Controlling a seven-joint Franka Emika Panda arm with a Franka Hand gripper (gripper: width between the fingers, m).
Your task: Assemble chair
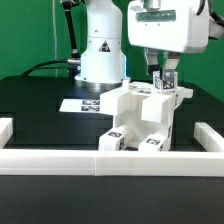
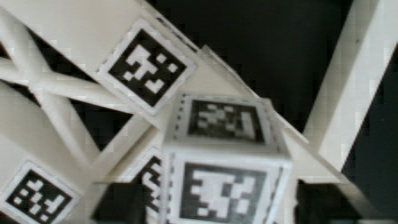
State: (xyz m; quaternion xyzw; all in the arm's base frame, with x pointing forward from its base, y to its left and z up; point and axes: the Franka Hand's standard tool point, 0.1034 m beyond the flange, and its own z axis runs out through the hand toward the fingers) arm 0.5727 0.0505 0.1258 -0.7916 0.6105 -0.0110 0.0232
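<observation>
The chair point(image 1: 138, 118) stands as a stepped white structure with black-and-white tags, just behind the front rail. My gripper point(image 1: 165, 80) reaches down onto its upper right end in the exterior view. There it is shut on a small white tagged chair post point(image 1: 165, 88). In the wrist view the gripper point(image 2: 219, 200) has its dark fingers point(image 2: 118, 200) on either side of the post's tagged face point(image 2: 217, 192), touching it. White chair slabs and bars with tags point(image 2: 150, 66) lie beneath. The post's lower end is hidden.
A long low white rail point(image 1: 110, 158) runs along the front, with side pieces at the left point(image 1: 5, 127) and right point(image 1: 210, 132). The marker board point(image 1: 84, 103) lies flat behind the chair. The arm's white base point(image 1: 100, 45) stands at the back.
</observation>
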